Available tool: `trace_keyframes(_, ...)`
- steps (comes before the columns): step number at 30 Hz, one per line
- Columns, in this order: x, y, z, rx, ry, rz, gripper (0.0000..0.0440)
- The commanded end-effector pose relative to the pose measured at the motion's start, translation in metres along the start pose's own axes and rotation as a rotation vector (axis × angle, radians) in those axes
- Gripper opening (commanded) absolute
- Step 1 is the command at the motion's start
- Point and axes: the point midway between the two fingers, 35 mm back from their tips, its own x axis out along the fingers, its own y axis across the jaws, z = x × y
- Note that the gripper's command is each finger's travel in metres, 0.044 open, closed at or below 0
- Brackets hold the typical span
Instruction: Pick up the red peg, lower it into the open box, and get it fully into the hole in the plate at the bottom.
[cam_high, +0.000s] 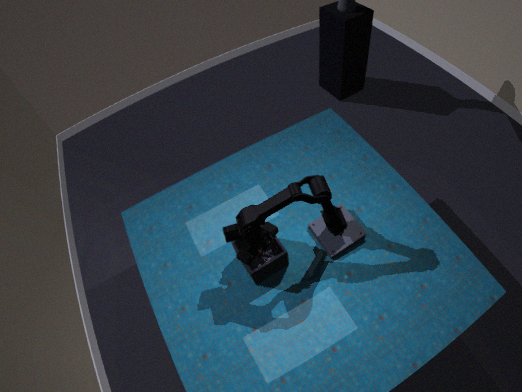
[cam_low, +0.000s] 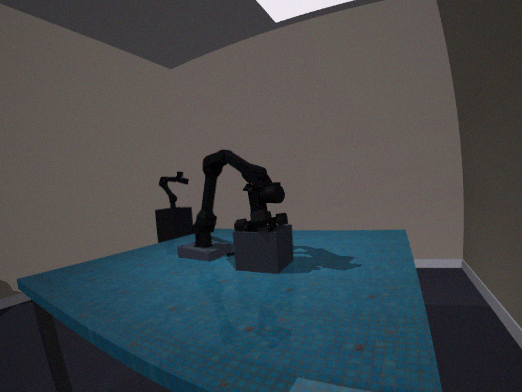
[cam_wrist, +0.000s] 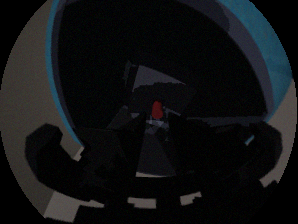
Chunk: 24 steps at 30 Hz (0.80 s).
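Note:
The dark open box (cam_high: 272, 269) (cam_low: 255, 252) stands on the blue table, with my gripper (cam_high: 259, 253) (cam_wrist: 156, 115) lowered deep into it. In the exterior view the box walls hide the fingertips. The fingers are parted a little, with a gap around the red peg (cam_high: 260, 251) (cam_wrist: 157, 110). In the wrist view the peg shows as a short red stub between the fingertips, over the grey plate (cam_wrist: 156, 75) at the box bottom. The hole is hidden, and how deep the peg sits in it cannot be told.
The arm's pale base plate (cam_high: 327, 249) (cam_low: 200, 253) stands beside the box. The box walls surround the gripper closely. Two pale rectangles (cam_high: 300, 337) (cam_high: 215, 227) lie on the blue table (cam_high: 400, 310) (cam_low: 325, 320). A dark pedestal (cam_high: 345, 55) (cam_low: 174, 224) stands beyond the table.

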Motion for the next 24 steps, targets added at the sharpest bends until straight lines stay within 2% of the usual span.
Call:
trace_keyframes(1,-0.007,0.003,0.003,-0.003,0.012,0.017,0.0156)
trace_keyframes(7,-0.024,0.012,0.007,-0.009,0.022,0.070,0.0163)
trace_keyframes(21,-0.056,0.032,0.014,-0.015,0.074,0.213,0.0244)
trace_keyframes(24,-0.061,0.034,0.018,-0.021,0.075,0.232,0.0241)
